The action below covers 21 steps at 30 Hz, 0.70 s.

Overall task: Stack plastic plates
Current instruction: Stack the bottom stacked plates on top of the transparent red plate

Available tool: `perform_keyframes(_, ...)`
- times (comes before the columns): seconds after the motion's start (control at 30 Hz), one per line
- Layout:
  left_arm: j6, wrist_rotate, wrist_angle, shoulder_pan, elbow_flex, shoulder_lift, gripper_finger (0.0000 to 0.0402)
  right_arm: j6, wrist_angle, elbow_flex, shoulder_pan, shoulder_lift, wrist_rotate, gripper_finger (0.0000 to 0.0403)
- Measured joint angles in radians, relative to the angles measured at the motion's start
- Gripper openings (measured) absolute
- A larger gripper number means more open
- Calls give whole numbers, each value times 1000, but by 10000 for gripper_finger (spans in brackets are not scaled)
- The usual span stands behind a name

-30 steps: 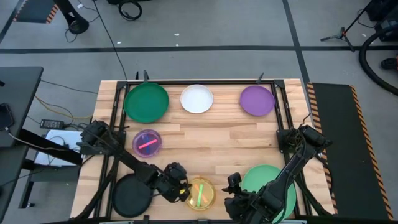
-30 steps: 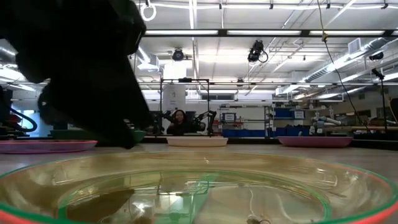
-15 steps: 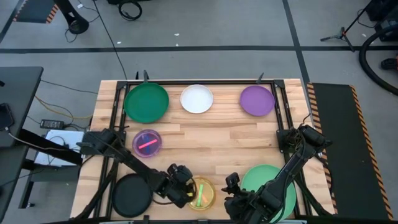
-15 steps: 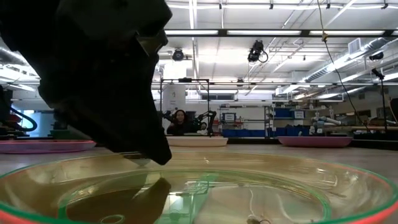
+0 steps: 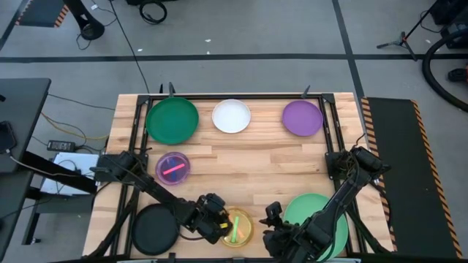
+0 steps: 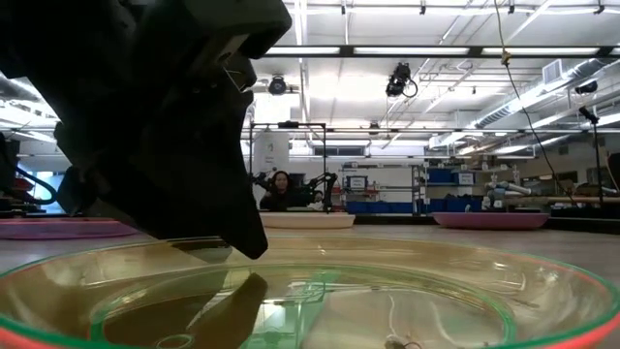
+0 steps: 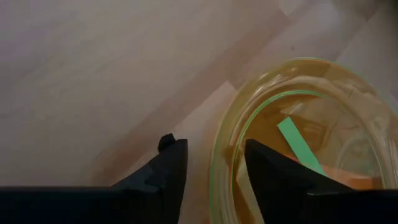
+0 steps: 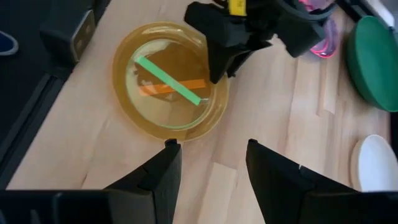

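A small translucent lime plate nested in an orange one [image 5: 237,229] lies near the near edge; both coloured rims show in the low view [image 6: 320,291]. My left gripper [image 7: 214,167] is open and low at this stack's left rim [image 7: 219,155], one finger outside and one over the inside. My right gripper [image 8: 211,158] is open and hovers right of the stack [image 8: 171,81], beside a large green plate [image 5: 322,215]. The black plate [image 5: 155,229] lies at the near left. A small purplish plate with a pink strip [image 5: 173,168] lies mid-left. Green [image 5: 172,120], white [image 5: 232,115] and purple [image 5: 303,117] plates line the far edge.
Black frame rails [image 5: 136,146] run along the table's left, far and right edges. Bare wood [image 5: 256,164] spreads across the middle of the table. Beyond the far edge, a person [image 6: 279,189] sits in the room.
My left gripper has come down over the left rim of the lime-and-orange stack. The plates have stayed where they were.
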Motion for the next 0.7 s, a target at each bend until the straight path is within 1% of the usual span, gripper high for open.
perform_keyframes(0.23,-1,33,2,-5,0,0,96,-1,1,0,-15,0,16,187)
perform_keyframes(0.43,60,42,6,-26,0,1,21,-6,-2,0,-17,0,17,187)
perform_keyframes(0.47,62,43,5,-26,0,0,13,-5,-2,0,-17,0,21,187)
perform_keyframes(0.57,45,52,-21,-26,0,-14,10,4,-3,0,-17,-8,44,187)
perform_keyframes(0.7,7,71,-161,-12,-4,-77,9,34,-7,0,-17,-41,74,187)
